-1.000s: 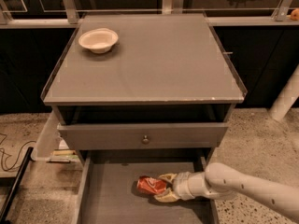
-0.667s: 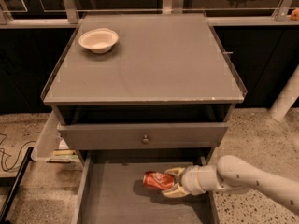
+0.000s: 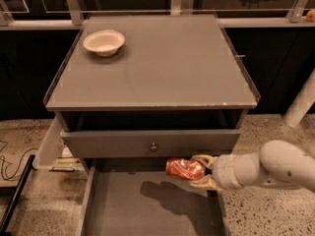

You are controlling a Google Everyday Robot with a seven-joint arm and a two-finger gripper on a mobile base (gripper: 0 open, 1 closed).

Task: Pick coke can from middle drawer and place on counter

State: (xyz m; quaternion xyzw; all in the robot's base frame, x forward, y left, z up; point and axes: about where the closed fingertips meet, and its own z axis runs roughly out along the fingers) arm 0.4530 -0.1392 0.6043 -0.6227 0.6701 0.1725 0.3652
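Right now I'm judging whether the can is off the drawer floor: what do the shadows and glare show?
Camera view: the coke can, clamped in the gripper, throws a separate dark shadow on the middle drawer floor, below-left of it; the counter shows a faint sheen, no harsh glare.

Counter [image 3: 167, 68], cream bowl [image 3: 104, 42] back-left, gripper [image 3: 198, 171] holding coke can [image 3: 184, 168] above middle drawer [image 3: 123, 213]

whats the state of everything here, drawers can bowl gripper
gripper: shut on the coke can, above the middle drawer, right side
coke can: on its side, dented, held off the drawer floor
middle drawer: pulled open
drawer front with knob: looks slightly out
bowl: upright on the counter, back left
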